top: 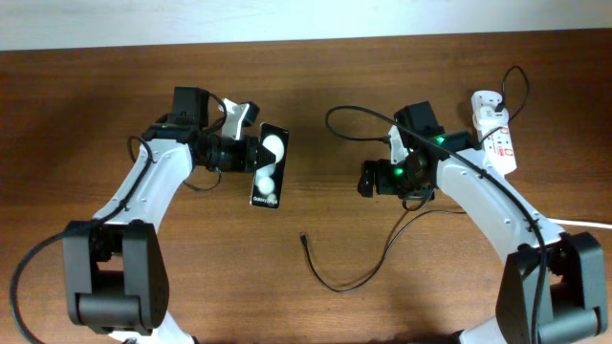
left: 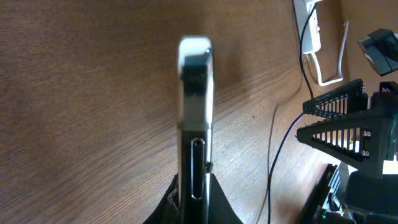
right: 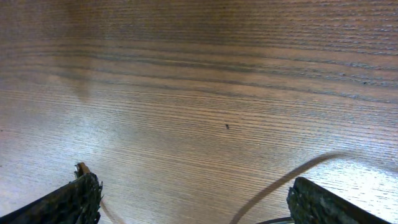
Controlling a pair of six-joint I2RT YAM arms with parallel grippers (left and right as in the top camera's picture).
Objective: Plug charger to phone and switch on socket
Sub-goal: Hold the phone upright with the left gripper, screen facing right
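- Since the left end effector [top: 254,153] is closed on the two faces of the phone [top: 270,167] along one long edge, that slab is braced: the left wrist view shows it edge-on between the fingers, while overhead its glossy face points up.
- Glass like this is stiff and slippery, so I judge the edge grip to be the sound one. Which short end carries the port cannot be told.
- Wide apart and empty, the right end effector [top: 366,179] hovers over bare counter [top: 191,287], with a blurred strand of cable passing by one finger in its own view.
- From that end effector, the phone lies at 9 o'clock, nearby.
- At about 7 o'clock, well apart, the charger [top: 337,286] ends in its plug tip [top: 304,237], lying loose on the wood.
- Being limp and light, the cable should be pinched just behind the tip, where it is stiffest; held farther back, the tip would likely droop and miss the port.
- At 2 o'clock, near the counter's far edge, sits the socket [top: 499,141] with its adapter [top: 485,102].
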